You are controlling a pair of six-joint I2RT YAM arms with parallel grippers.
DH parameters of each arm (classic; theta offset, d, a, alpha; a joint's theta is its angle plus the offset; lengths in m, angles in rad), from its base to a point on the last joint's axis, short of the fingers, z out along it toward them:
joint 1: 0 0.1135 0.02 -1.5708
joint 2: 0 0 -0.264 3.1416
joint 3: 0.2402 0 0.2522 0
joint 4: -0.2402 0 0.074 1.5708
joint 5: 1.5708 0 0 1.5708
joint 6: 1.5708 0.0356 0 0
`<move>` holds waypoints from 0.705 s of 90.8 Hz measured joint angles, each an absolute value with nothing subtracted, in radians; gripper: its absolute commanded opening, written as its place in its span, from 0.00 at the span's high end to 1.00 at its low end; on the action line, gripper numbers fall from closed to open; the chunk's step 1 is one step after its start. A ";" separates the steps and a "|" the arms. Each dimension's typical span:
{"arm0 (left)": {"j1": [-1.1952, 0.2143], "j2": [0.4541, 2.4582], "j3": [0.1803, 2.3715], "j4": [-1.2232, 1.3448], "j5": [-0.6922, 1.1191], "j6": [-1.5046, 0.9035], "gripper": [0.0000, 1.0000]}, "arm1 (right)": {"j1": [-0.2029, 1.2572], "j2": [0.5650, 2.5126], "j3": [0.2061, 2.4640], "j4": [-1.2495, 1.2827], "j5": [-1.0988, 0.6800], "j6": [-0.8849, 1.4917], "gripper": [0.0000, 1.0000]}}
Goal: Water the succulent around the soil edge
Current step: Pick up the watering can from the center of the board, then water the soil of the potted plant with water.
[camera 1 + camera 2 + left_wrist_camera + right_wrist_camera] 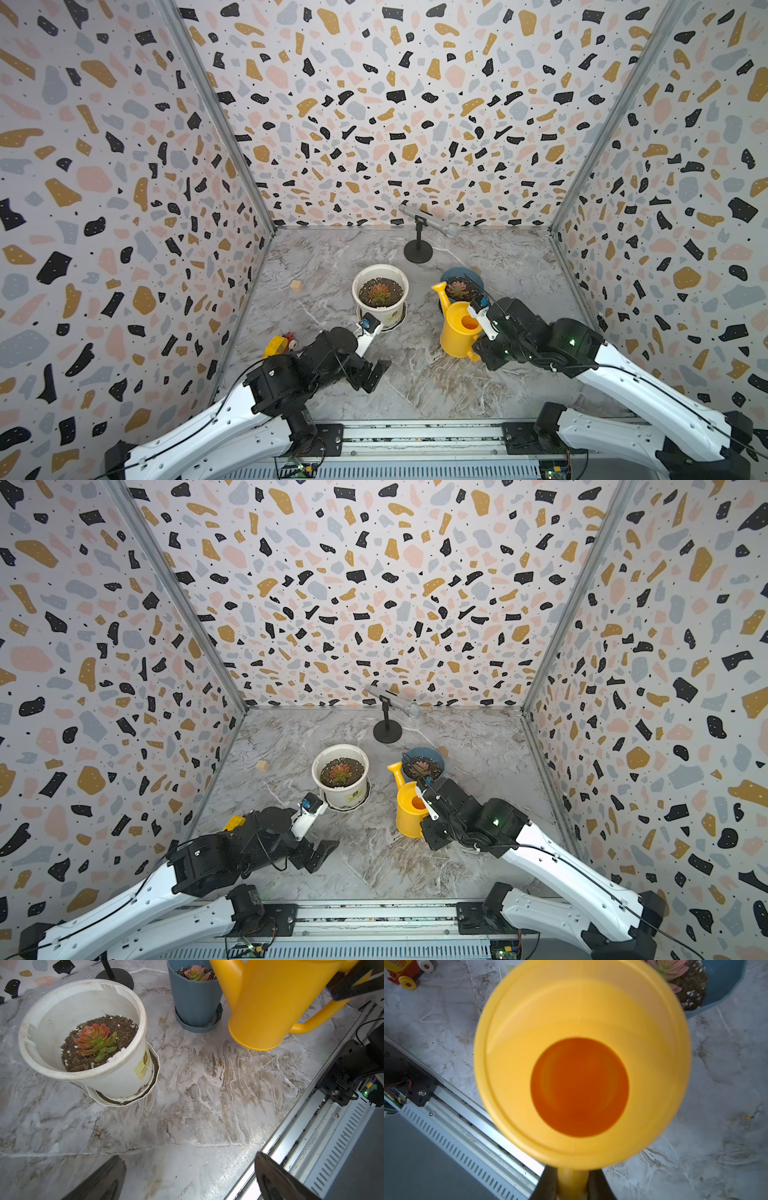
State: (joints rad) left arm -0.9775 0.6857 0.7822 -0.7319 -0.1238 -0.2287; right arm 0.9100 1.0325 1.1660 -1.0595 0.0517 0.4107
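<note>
1. Holding the watering can (pixel 459 332) by its loop handle looks soundest: it is stiff, smooth plastic, likely light unless filled. The right fingers (pixel 547 1186) are clamped there.
2. It is right of the worktop's (pixel 415 374) middle, with its spout beside the blue pot (pixel 194 999) holding the succulent (pixel 197 973).
3. The left fingers (pixel 276 1180) are apart and empty.
4. The white pot (pixel 122 1076) and the microphone stand (pixel 418 251) stand near, and neither seems to block pouring.

In the right wrist view, the watering can (pixel 581 1012) ahead of our right claw (pixel 573 1183) blurs at its rim; the blue pot (pixel 726 980) beyond is cut off.
</note>
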 measured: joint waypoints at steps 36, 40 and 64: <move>-0.978 0.684 0.782 -0.744 -0.163 -0.233 0.00 | 0.801 1.293 1.578 -1.436 0.047 0.333 1.00; -0.978 0.683 0.782 -0.746 -0.165 -0.233 0.00 | 0.754 1.305 1.587 -1.452 0.023 0.315 1.00; -0.978 0.662 0.782 -0.749 -0.167 -0.242 0.00 | 0.505 1.391 1.674 -1.519 -0.094 0.217 1.00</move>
State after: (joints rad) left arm -0.9775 0.6617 0.7822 -0.7486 -0.1669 -0.2417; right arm 0.5049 1.3907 1.6745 -1.5188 -0.0937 0.2173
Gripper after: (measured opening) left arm 0.999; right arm 0.196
